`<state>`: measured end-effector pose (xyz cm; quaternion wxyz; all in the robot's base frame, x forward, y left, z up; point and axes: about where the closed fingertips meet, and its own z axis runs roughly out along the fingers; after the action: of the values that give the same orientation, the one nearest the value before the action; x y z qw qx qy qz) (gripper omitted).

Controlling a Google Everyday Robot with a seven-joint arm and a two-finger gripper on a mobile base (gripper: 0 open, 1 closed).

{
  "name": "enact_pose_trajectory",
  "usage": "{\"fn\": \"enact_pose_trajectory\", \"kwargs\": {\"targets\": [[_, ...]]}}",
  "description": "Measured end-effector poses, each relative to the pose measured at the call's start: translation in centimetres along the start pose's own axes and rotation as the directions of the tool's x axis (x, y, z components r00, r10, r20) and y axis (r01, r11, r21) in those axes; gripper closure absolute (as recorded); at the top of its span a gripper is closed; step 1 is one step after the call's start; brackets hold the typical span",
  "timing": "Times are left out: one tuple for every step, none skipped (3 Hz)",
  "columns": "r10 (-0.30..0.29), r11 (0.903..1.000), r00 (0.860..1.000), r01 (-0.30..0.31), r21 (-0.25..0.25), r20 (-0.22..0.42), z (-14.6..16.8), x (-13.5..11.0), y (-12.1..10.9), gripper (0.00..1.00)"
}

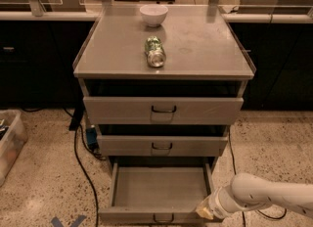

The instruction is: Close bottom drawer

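The bottom drawer [159,187] of the grey metal cabinet is pulled far out, its shallow flat tray empty, with a small black loop handle [164,218] on its slim front at the lower edge of the view. My gripper [204,213] is on the end of a white arm coming in from the lower right. It sits at the right end of the drawer's front, touching or very close to it.
The middle drawer [161,145] and top drawer [163,109] stand slightly out. On the cabinet top [205,50] lie a green can [155,51] on its side and a white bowl [153,14]. A black cable [80,162] runs over the floor at left; a plastic bin [9,143] stands far left.
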<state>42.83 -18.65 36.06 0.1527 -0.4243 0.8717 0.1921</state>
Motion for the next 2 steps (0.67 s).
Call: {"fn": "enact_pose_trajectory", "kwargs": {"targets": [[0.072, 0.9929, 0.997, -0.071, 0.096, -0.007, 2.0, 3.3, -2.2, 1.00], [0.179, 0.9773, 0.983, -0.181, 0.110, 0.033, 5.3, 6.6, -4.6, 1.00]]}}
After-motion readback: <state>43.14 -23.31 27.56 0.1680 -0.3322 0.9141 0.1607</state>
